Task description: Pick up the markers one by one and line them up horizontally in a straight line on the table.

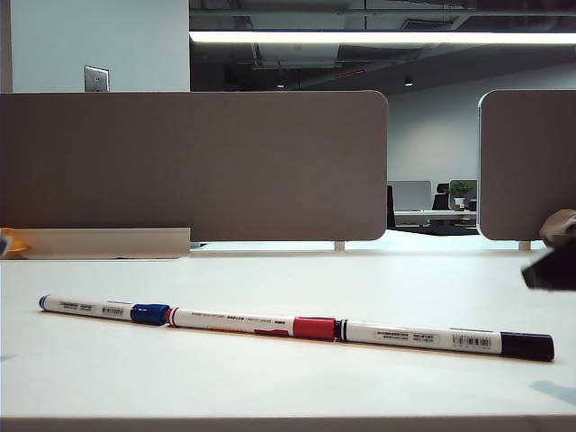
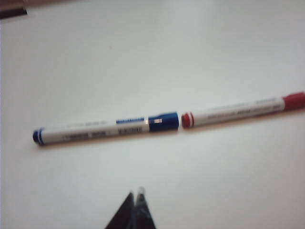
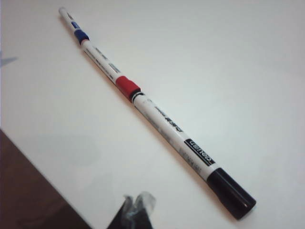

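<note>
I see all three markers lying end to end in one line on the bench [image 1: 288, 378]: the blue-capped marker [image 1: 103, 310], the red-capped marker [image 1: 252, 323], then the black-capped marker [image 1: 447, 340]. I judge the lining-up done, nothing left. My left end effector [image 2: 135, 195] hangs off to the side of the blue one, pinched closed and empty; my right end effector [image 3: 138, 202], near the black cap, likewise.

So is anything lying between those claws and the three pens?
Nothing visible. Bare table separates the shut left gripper from the blue marker, and the shut right gripper from the black marker. The red marker lies between them.
</note>
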You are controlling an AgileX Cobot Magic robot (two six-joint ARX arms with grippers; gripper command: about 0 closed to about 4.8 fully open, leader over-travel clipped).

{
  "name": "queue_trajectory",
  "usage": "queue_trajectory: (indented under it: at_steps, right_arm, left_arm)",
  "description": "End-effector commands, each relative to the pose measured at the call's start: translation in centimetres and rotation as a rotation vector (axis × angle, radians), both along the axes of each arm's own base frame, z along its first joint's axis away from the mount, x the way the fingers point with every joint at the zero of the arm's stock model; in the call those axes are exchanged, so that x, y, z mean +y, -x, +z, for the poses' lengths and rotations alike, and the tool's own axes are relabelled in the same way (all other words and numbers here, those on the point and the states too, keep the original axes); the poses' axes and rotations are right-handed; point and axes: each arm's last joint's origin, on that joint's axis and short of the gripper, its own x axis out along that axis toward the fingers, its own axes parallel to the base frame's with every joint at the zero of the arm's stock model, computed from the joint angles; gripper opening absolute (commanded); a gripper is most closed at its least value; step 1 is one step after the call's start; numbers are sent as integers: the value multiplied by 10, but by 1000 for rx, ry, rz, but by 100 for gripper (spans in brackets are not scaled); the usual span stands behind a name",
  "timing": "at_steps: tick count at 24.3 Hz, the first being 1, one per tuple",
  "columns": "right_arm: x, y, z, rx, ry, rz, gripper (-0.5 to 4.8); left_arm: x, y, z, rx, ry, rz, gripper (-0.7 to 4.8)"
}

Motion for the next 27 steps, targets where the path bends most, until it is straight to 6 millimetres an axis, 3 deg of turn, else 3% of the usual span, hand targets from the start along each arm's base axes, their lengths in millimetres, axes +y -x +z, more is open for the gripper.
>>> queue_trajectory:
  at_steps: [1,20,27]
  right_arm:
    - [0,0,-2,3,-2,-2,-1]
    - [0,0,-2,2,-1,-4,-1]
    - [-2,2,6,-73,-57,-7,-1]
  left_arm:
    - [0,0,0,5,-3,7,-5]
    - [1,1,-2,24,-19,14,-5]
    - [9,2,8,-76,33,74,-5]
